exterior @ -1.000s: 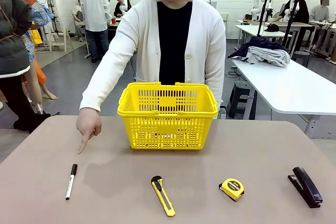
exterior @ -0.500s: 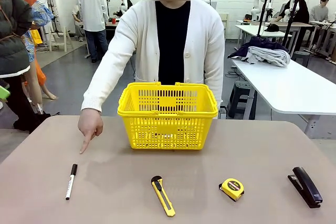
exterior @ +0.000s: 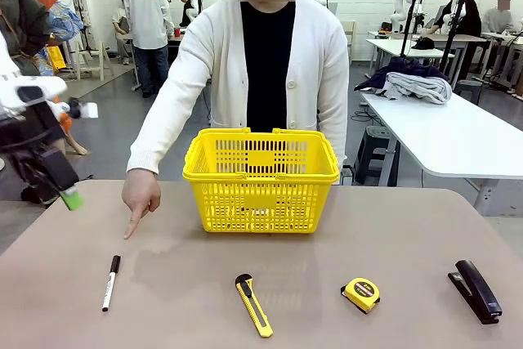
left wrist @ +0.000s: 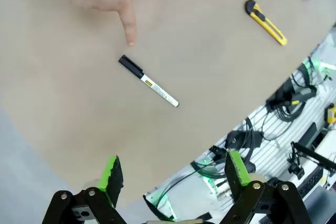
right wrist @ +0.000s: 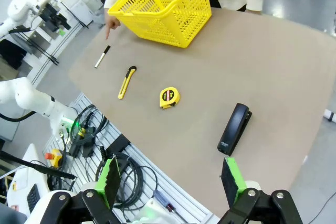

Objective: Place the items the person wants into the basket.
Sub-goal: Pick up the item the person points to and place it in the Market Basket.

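Fingers (left wrist: 111,174) of the left gripper (left wrist: 173,160) stand wide apart with nothing between them. The gripper hangs over the table's near-left edge and looks down at the white marker (left wrist: 148,81), which lies flat on the bare table (left wrist: 63,108) ahead, well apart from the pads. I judge the jaws are spread because a slim barrel lying flat has to be straddled from above. The right gripper (right wrist: 170,177) is likewise spread and empty, held high off the table's right side, with the black stapler (right wrist: 234,128) nearest beneath it. It looks parked out of the way, since the item asked for lies on the other arm's side.

Along the robot's side of the table the tools lie in a loose row, well apart from each other. The marker is at the left, the yellow utility knife (exterior: 254,305) near the middle, then the round yellow tape measure (exterior: 360,294), and the stapler at the right. That spacing leaves room for open jaws to come down on one tool without nudging the next.

Just beyond the marker's black cap, the person's hand (exterior: 140,198) points down with the index finger, its tip near the cap but not touching it. I read that as the sign that the marker is wanted. Farther on, the yellow basket (exterior: 261,179) stands upright mid-table with its handles down along the rim, so the mouth is free for a drop from above. It sits directly in front of the person (exterior: 265,63) at the far edge. Marker and knife both lie outside it, so the pick is not yet begun.
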`<state>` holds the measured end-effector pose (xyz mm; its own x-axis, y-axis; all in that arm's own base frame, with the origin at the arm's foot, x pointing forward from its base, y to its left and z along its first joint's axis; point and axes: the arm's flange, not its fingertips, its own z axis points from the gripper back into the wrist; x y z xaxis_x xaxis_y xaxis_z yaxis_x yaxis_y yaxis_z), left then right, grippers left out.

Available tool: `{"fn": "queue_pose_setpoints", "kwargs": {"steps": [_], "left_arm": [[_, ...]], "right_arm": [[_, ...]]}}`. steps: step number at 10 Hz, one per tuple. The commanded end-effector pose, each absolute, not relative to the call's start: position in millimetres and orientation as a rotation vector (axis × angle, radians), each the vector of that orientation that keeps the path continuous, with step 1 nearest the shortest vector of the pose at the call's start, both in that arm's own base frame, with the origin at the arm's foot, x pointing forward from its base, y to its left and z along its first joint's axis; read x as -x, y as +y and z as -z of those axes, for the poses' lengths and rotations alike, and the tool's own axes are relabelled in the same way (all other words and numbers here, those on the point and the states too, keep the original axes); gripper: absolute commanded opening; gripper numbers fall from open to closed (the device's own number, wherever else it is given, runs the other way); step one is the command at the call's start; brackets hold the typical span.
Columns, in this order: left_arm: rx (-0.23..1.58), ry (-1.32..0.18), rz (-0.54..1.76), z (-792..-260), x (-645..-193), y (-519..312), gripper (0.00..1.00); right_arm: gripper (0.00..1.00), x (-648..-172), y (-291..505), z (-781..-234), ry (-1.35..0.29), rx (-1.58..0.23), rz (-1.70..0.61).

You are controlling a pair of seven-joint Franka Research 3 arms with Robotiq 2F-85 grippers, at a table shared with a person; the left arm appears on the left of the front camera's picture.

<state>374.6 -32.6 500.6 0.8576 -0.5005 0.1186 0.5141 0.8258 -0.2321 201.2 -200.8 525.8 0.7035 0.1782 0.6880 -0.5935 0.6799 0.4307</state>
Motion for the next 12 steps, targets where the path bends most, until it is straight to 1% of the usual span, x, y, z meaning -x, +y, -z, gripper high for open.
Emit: {"fn": "queue_pose_setpoints", "kwargs": {"steps": [1, 3, 5, 6, 12], "left_arm": [[0.182, -0.097, 0.465, -475, -385, -44, 1.00], [0.138, -0.111, 0.421, -449, -397, -59, 1.00], [0.126, -0.091, 0.388, -434, -397, -68, 1.00], [0.157, -0.091, 0.396, -437, -397, -68, 1.00], [0.160, -0.102, 0.418, -439, -400, -61, 1.00]], "right_arm": [[1.00, -201, -200, -524, -0.676, -0.715, -0.479], [1.00, -201, -200, -524, -0.676, -0.715, -0.479], [1.00, -201, -200, -524, -0.676, -0.715, -0.479], [1.00, -201, -200, -524, -0.676, -0.715, -0.479], [1.00, -201, -200, -524, -0.676, -0.715, -0.479]]}}
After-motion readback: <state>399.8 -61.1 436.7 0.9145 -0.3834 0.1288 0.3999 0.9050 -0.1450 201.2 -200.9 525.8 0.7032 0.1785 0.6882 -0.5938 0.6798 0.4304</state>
